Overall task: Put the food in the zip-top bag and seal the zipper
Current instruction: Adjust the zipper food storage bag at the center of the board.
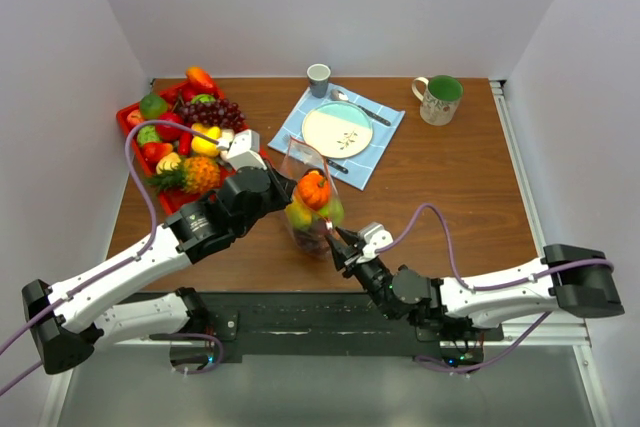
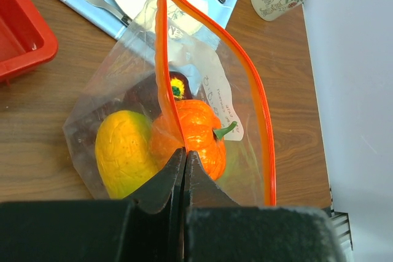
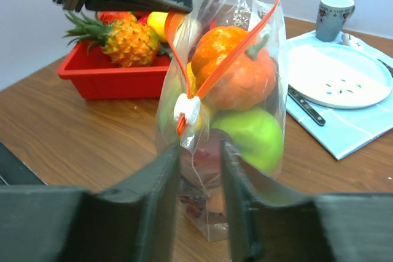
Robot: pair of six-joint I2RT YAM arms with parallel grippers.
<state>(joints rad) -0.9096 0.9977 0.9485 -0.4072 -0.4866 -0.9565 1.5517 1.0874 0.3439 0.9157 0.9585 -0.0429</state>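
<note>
The zip-top bag stands upright on the desk, just nearside of the plate, with food inside. The left arm stretches in low from the plate's near-left, its left end effector pinched shut on the zipper. Also nearside of the plate, the right end effector is partly open, jaws straddling the bag's edge.

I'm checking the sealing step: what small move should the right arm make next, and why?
Probably raise the right gripper slightly and close its fingers on the white slider. It sits just above them, the zipper gapes open, and the left gripper pinches the strip, holding the bag up.
</note>
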